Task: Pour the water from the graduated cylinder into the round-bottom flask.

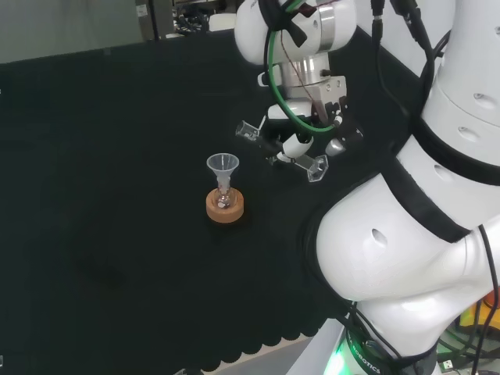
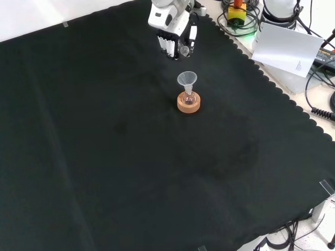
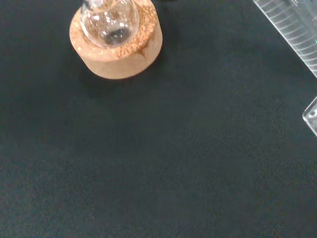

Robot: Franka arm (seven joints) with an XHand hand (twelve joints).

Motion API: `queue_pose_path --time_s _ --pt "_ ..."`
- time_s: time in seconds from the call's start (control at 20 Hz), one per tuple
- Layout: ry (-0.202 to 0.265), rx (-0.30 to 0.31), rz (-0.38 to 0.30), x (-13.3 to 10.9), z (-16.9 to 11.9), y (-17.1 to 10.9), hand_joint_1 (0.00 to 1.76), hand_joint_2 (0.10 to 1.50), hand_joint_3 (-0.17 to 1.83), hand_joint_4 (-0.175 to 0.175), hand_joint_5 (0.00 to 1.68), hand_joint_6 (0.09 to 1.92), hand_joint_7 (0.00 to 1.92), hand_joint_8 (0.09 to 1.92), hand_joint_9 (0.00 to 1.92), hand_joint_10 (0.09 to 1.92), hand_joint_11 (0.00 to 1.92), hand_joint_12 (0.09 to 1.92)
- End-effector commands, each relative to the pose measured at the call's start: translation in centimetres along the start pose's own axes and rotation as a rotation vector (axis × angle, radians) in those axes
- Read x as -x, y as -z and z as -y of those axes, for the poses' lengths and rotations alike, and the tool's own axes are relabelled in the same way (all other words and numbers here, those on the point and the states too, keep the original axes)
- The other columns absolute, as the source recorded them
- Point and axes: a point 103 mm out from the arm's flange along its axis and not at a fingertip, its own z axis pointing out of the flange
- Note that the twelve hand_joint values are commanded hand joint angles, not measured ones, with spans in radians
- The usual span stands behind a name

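Graduated cylinder of clear ribbed plastic, lying near level in your black and white hand, fingers curled round it | left in head view: small round-bottom glass flask with clear funnel on cork ring | risk: spout short of funnel, water spills onto black cloth.

Arm reaching over the bench from the right of the head view, wrist turned downward. Hand held above the cloth, fingers curled round a cylinder that lies tilted across the palm.
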Motion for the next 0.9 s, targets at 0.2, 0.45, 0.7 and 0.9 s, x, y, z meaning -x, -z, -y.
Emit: queue_pose_path --time_s 0.2,0.45,0.7,0.9 --pt "-0.028 -0.131 0.079 -0.57 -0.59 0.56 1.26 1.1 0.0 -0.175 0.99 0.98 1.02 0.97 1.37 0.13 1.21 0.77" --pt "-0.052 -0.183 0.129 -0.74 -0.92 0.89 1.26 1.1 0.0 -0.175 0.99 0.98 1.02 0.97 1.37 0.12 1.22 0.77" --pt "-0.082 -0.23 0.165 -0.49 -0.92 0.83 1.26 1.1 0.0 -0.175 0.99 0.98 1.02 0.97 1.38 0.12 1.22 0.77" --pt "-0.093 -0.247 0.178 -0.44 -0.85 1.11 1.26 1.1 0.0 -0.175 0.99 0.98 1.02 0.97 1.38 0.12 1.22 0.77"
